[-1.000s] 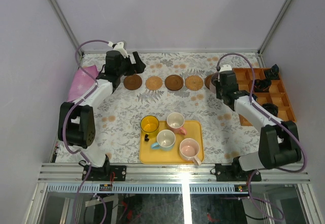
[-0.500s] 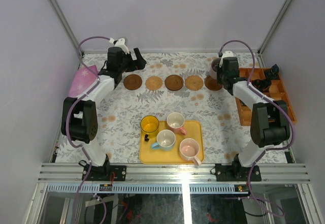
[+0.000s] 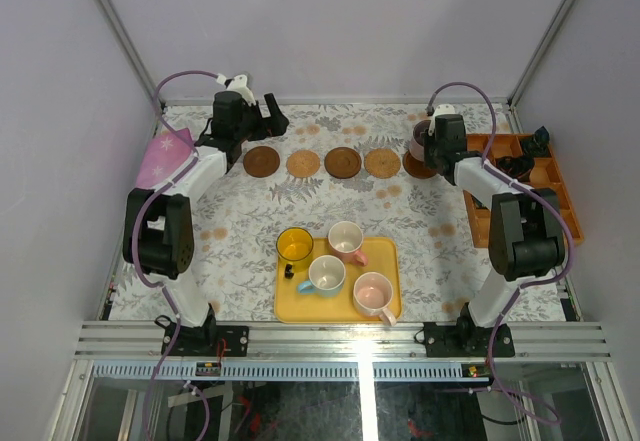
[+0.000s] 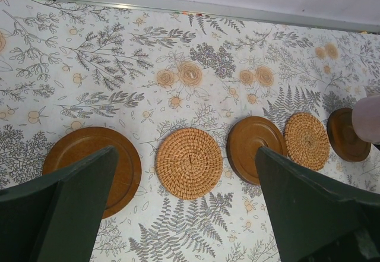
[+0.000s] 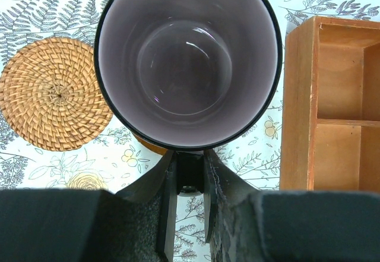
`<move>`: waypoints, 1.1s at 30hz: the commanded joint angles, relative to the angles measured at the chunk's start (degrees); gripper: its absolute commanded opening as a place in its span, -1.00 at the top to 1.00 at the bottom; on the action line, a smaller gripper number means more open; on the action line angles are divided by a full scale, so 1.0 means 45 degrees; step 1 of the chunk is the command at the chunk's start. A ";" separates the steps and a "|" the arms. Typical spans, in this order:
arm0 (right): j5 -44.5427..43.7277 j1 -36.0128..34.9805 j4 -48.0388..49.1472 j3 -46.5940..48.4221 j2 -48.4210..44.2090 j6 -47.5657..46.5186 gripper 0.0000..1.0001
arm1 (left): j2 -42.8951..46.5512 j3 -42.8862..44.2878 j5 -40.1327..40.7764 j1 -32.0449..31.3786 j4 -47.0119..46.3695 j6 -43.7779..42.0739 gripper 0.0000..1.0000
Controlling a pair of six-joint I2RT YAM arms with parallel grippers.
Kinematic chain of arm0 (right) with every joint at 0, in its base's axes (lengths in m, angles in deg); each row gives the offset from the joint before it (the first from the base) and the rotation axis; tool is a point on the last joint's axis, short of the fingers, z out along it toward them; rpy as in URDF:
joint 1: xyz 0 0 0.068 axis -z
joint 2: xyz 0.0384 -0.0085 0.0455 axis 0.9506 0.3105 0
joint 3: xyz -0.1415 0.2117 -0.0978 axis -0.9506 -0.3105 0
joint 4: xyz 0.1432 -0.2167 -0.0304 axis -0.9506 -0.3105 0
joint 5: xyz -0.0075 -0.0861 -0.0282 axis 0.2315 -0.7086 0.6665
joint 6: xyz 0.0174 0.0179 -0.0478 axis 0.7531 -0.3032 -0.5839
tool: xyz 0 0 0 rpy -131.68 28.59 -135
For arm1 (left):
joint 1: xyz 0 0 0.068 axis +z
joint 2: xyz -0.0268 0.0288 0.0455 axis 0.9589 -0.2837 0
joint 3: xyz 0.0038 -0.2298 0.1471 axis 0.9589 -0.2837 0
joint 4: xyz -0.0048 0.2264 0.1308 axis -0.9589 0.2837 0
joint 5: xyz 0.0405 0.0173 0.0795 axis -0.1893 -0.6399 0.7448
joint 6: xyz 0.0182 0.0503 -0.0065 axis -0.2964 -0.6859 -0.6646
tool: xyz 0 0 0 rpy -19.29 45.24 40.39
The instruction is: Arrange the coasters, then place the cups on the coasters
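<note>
**Coasters in line, first cup at its place, four cups waiting**

The five coasters [image 3: 342,162] lie in a straight row across the far part of the surface [image 3: 240,231]. Dark and tan discs alternate, each apart from its neighbour, so the arranging looks finished.

The right pincer [image 5: 190,161] is clamped on the near side of the purple-grey cup [image 3: 417,142]. The cup stands upright, mouth up, over the rightmost coaster [image 3: 418,169]. In the right wrist view a sliver of that dark disc shows under the cup's near edge. Whether the cup's base touches the coaster I cannot tell.

The left pincer [image 3: 270,119] hangs with its jaws wide apart and empty, above the left end of the row.

The other four cups sit on the yellow tray [image 3: 310,309], near the arm bases and well apart from the row. They are the yellow cup [image 3: 294,245], a pink cup [image 3: 347,238], the light blue cup [image 3: 326,274] and a second pink cup [image 3: 374,292].

In my judgement this is the first of five placements. This cup is not yet let go, and four bare coasters need cups.
</note>
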 commanded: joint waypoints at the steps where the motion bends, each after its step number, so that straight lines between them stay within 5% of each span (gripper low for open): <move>1: 0.0083 0.0064 0.0783 0.0860 -0.0214 0.0116 1.00 | -0.0140 0.0368 0.0167 0.0058 -0.0459 0.0009 -0.99; 33: -0.0042 0.0082 -0.0413 0.1446 0.0433 0.0336 1.00 | -0.0082 0.0253 0.0120 0.0056 -0.0420 0.0128 -0.99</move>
